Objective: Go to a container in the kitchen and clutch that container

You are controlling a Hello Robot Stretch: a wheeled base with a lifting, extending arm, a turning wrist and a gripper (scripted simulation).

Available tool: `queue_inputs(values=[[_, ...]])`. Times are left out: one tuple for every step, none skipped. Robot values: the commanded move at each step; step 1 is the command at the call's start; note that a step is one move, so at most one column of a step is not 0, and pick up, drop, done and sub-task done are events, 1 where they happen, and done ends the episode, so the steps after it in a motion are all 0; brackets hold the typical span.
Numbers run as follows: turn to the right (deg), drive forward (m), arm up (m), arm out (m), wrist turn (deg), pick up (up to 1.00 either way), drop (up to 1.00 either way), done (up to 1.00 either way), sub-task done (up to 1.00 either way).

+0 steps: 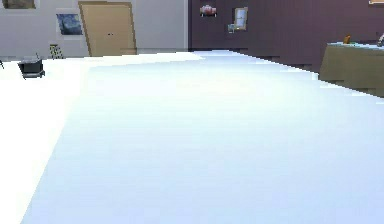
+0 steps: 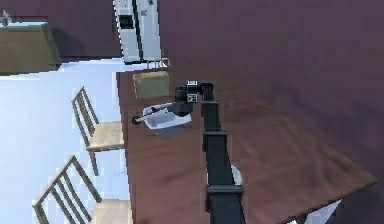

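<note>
The arm (image 2: 215, 150) extends over the brown surface (image 2: 285, 150). The fingers (image 2: 171, 104) sit at a pale grey pot (image 2: 163, 120) resting on that surface, just beside a tan box (image 2: 152, 85). Whether the fingers hold anything cannot be told.

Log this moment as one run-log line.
arm: out over brown table | jaws: at pale grey object on tabletop | holding: cannot tell | nearby: tan box, wooden chair, fridge

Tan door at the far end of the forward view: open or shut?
Shut. The tan door fills its frame flush; no gap shows around it.
</note>
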Motion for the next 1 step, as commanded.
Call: queue_inputs(values=[[0.0,0.00,0.12,0.00,0.0,0.00,0.00,0.00,0.00]])
